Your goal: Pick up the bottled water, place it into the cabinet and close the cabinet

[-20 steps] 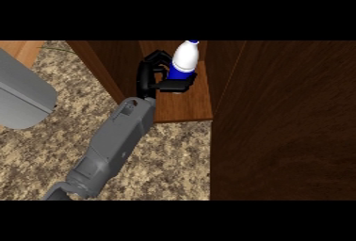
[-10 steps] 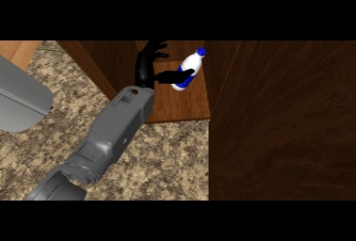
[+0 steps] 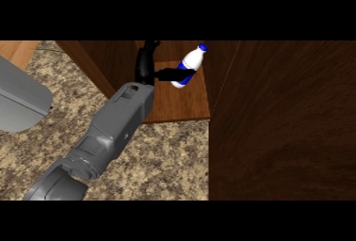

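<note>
The left hand reaches into the cabinet, fingers spread open, thumb touching the tilted bottle.

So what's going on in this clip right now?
One grey forearm reaches from the lower left into the open wooden cabinet. Its black hand is beside the bottled water, which sits tilted over the cabinet shelf; the fingers look mostly straight, with one part touching the bottle's side. The cabinet door stands open at right. No other hand shows.

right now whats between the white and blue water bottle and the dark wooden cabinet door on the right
Nothing: in the head view only bare wooden cabinet shelf separates the white and blue water bottle from the dark wooden cabinet door.
</note>
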